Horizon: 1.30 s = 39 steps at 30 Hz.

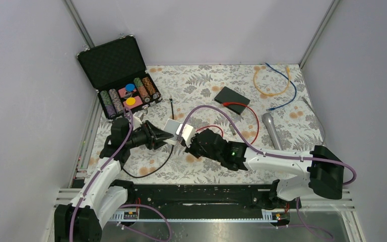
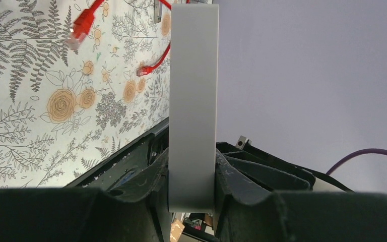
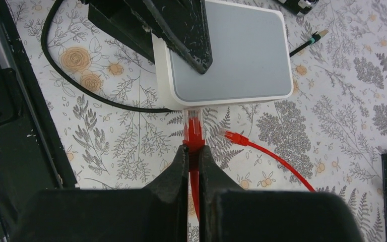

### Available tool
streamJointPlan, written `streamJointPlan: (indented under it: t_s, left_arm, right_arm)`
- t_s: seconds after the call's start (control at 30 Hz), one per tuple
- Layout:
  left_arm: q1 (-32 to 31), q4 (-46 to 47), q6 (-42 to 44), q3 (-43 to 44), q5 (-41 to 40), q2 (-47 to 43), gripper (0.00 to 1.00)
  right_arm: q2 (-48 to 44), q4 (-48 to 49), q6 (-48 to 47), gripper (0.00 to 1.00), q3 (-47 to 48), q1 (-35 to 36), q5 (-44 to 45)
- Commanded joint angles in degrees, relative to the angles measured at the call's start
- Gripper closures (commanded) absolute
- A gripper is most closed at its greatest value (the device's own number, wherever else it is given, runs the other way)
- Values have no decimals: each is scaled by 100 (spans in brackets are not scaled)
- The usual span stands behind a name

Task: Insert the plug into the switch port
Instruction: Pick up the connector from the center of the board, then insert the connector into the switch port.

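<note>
While my left gripper clamps the white switch | my right gripper pinches the red plug at its near edge | best: push straight in, no twisting.

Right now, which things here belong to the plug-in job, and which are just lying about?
Job: white switch, clamped in the left gripper; red plug, pinched by the right gripper at the switch's edge.
Lying about: poker chip case; microphone; orange cable; blue cable; black box.
</note>
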Motion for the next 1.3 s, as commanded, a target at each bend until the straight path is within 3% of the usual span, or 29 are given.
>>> streamJointPlan:
  t_s: [0.0,0.73,1.0,1.27]
  left_arm:
    - [-85,368,-23,65,174,-143,98]
    - [-246,28,336,49,3,-38,99]
    - [-310,-37,387,34,133,101,99]
    - [-328,-443,729,198,131,244,99]
  right_arm:
    - [47,268,208,100,281,24,195]
    - [-173,834,371,100,-147,35,-416]
    - [-58,897,360,100,27,33,190]
    - [-100,980,332,100,-85,33,197]
